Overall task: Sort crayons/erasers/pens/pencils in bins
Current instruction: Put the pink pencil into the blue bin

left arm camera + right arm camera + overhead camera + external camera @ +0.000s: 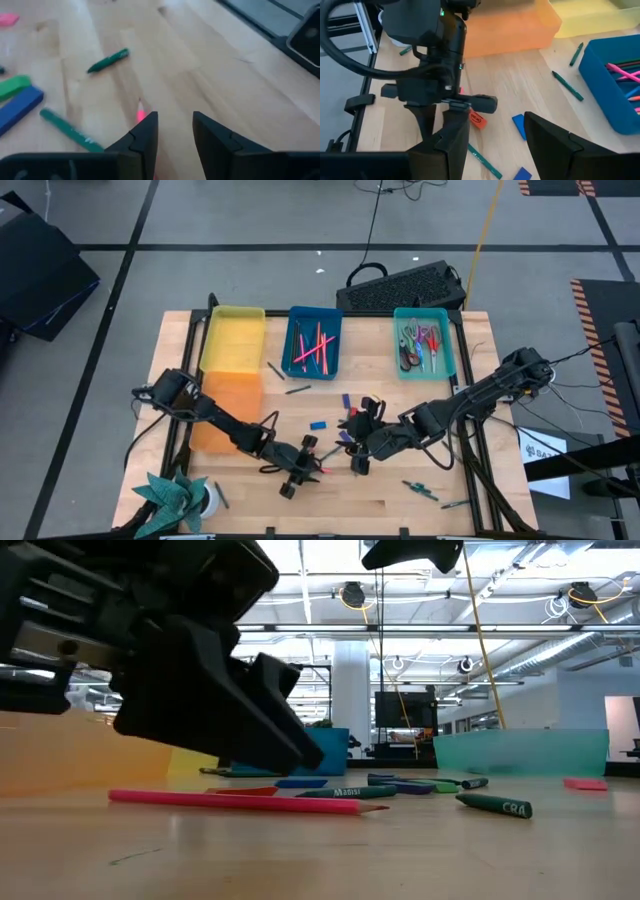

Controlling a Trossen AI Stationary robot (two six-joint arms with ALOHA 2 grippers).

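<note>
Pale wood makes up the surface (400, 515), and along its far edge stand the bins: a yellow one (234, 338) at the left, a blue one (314, 341) holding pink and red sticks, and a teal one (424, 342) at the right with scissors and pens inside. A translucent orange bin (226, 410) lies just nearer than the yellow one, touching it.

The left gripper (300, 468) sits low over the near middle of the surface, its fingers (145, 137) released with a narrow gap between them, poised over a pink pencil (235, 800) that lies flat on the wood; whether the fingers touch it cannot be told. Green crayons (108, 60) lie loose beyond it.

The right gripper (357, 448) is just to the right of the left one, near the middle of the surface, also spread apart and grasping nothing.

The erasers lie loose between the two grippers and the bins: a blue eraser (318, 424) in the middle, a red one (477, 120) beside the left gripper, and a pink one (585, 783) off to the right in the low view. A black chair stands beyond the bins.
</note>
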